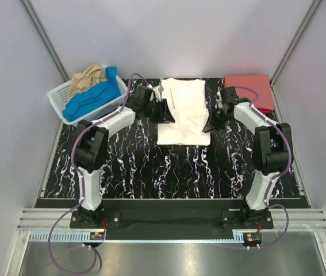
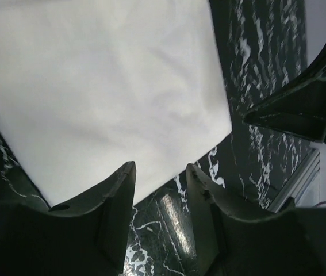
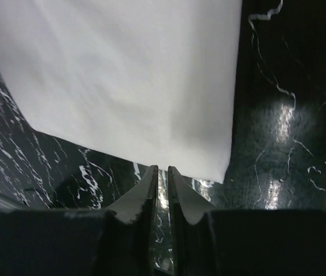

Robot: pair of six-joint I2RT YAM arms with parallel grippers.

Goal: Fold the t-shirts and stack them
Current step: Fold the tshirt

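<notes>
Nearest are the two arm bases, at the near edge of the black marbled table (image 1: 168, 167). Both arms reach away from them to the white tee (image 1: 184, 112), which lies flat at the middle of the table's far half.

The left gripper (image 2: 160, 171) is at the left side of the white tee. Its jaws stand apart with nothing between them; the cloth edge shows slantwise through the gap, with bare table below it. From above, this gripper covers a part of the tee's left edge, so I cannot tell if it touches the cloth.

The right gripper (image 3: 163, 169) is just off the tee's right side, near its near right corner. Its jaws are almost together, with a thin slit between them and no cloth in it. In the left wrist view this gripper is only a dark shape, cut off at the right border.

Both wrist views cut the white tee off at the top. Soft layers show on it from above, but how it is folded is hard to make out.

Far left of the white tee stands a white basket (image 1: 56, 100). A blue tee (image 1: 91, 98) hangs over its rim, and a crumpled tan tee (image 1: 88, 79) lies behind, partly hidden. Far right of the white tee lies a red tee (image 1: 249, 91), flat, its near left part covered by the right arm.
</notes>
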